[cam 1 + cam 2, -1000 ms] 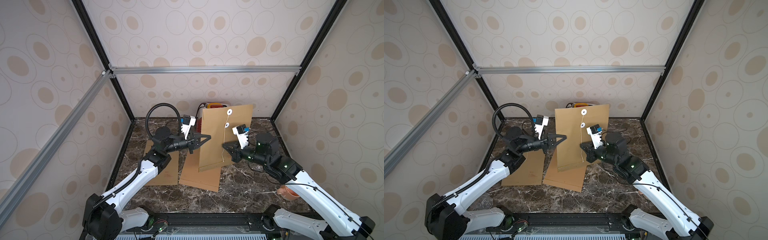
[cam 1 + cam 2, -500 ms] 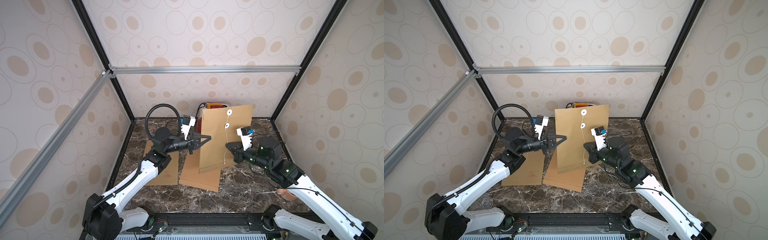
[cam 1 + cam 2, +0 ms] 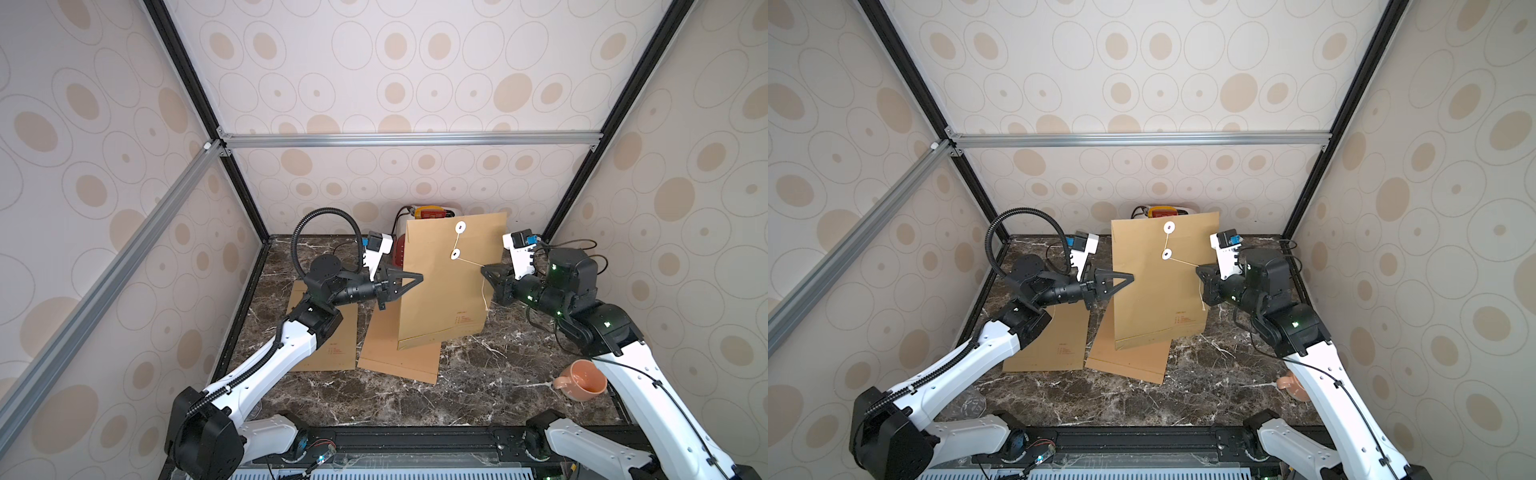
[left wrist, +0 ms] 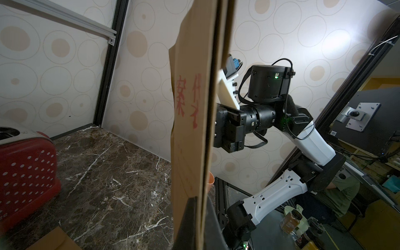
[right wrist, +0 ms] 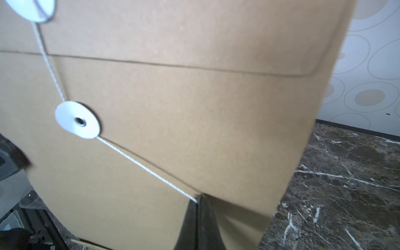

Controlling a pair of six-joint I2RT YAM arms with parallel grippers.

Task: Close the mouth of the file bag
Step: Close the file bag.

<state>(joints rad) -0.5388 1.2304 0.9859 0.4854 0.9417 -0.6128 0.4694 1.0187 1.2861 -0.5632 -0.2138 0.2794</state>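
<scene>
Tension explains the arrangement: the file bag (image 3: 440, 291) stands upright above the table (image 3: 498, 374), its lower edge hanging in the air well above the flat bags. The left end effector (image 3: 420, 277) has its fingers pressed together on the bag's side edge, and the left wrist view shows the cardboard sandwiched between them. That steadying grip seems meant to keep the face presented while the other arm works. The right end effector (image 3: 483, 269) is pinched on the string (image 3: 469, 262). The string runs taut from the upper disc (image 3: 460, 227) on the folded flap, down past the lower disc (image 3: 455, 254) on the body, and out sideways to the fingertips; its loose end hangs below them. Holding the line tight probably keeps it from slipping off the disc while it is wound; I judge the winding barely begun, since only a single strand links the discs. By count there are three bags: the one held up and two lying flat, a left flat bag (image 3: 332, 349) and a middle flat bag (image 3: 399, 365). There are also two white discs, one string, one orange cup (image 3: 582, 380) near the right arm, one red toaster (image 4: 26, 164) behind, and two end effectors.
</scene>
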